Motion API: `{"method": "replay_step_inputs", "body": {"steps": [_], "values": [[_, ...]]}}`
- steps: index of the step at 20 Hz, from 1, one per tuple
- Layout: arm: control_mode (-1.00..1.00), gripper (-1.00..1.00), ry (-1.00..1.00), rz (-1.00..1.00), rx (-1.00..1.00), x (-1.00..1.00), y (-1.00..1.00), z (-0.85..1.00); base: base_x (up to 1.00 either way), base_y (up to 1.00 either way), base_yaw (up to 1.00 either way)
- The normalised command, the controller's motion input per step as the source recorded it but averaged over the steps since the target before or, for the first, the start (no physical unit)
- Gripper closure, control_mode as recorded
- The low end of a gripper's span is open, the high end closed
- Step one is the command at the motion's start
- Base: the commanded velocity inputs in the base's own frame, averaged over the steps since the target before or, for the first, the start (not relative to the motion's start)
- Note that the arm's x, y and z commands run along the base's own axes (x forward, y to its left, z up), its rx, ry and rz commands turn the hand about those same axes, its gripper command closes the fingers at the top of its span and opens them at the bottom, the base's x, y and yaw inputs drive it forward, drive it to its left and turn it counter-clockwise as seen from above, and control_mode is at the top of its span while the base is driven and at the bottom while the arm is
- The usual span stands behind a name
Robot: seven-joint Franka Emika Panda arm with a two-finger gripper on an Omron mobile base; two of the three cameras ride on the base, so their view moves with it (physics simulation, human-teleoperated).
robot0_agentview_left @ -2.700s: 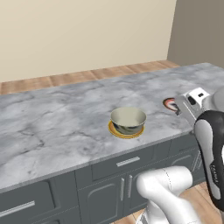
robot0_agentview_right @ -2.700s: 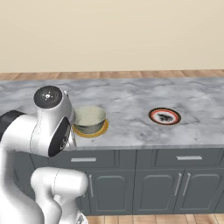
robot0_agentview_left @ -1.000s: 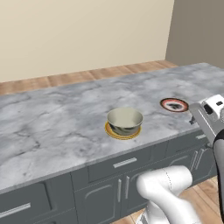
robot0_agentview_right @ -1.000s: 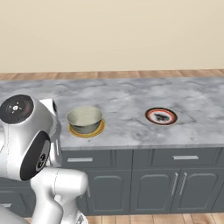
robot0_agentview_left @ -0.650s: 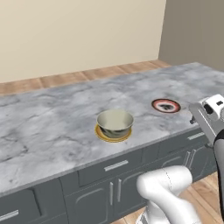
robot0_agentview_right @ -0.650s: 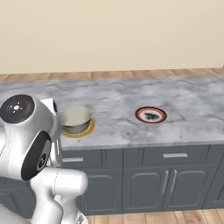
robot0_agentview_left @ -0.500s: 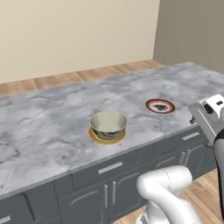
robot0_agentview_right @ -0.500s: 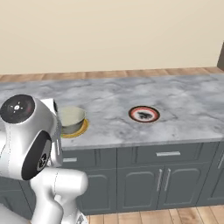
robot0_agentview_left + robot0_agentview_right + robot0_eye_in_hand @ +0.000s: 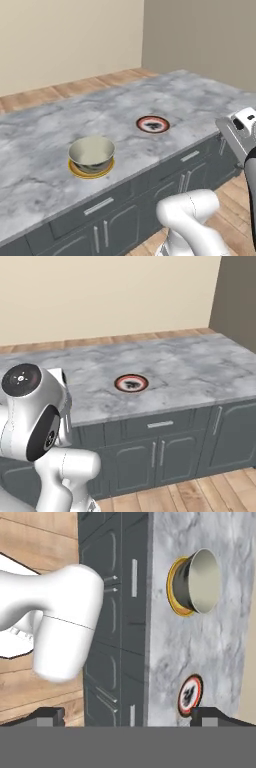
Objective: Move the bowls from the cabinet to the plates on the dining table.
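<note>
Hand view is showing the gripper (image 9: 127, 714) spread wide and empty. The red-rimmed plate (image 9: 189, 695) is lying bare on the dining table (image 9: 210, 642) just above the jaws; the cream bowl (image 9: 92, 153) is sitting on the yellow plate (image 9: 91, 170) further up.

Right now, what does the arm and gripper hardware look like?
Glossy white rounded arm links with dark grey joint bands and a dark round joint cap with small white markings. White boxy hand. The gripper has two small dark fingertips. No cables visible.
</note>
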Motion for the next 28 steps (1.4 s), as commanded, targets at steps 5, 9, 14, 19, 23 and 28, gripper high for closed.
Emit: {"method": "replay_step_inputs", "body": {"steps": [5,9,14,19,23,28], "values": [[1.00,-1.00,0.00,0.00,0.00,0.00,0.00,0.00,0.23,-0.30,-0.35],[1.00,-1.00,0.00,0.00,0.00,0.00,0.00,0.00,0.21,-0.27,-0.38],[1.00,-1.00,0.00,0.00,0.00,0.00,0.00,0.00,0.20,-0.23,-0.39],[1.00,-1.00,0.00,0.00,0.00,0.00,0.00,0.00,0.20,-0.22,-0.40],[1.00,-1.00,0.00,0.00,0.00,0.00,0.00,0.00,0.20,-0.21,-0.40],[1.00,-1.00,0.00,0.00,0.00,0.00,0.00,0.00,0.18,-0.20,-0.41]]}}
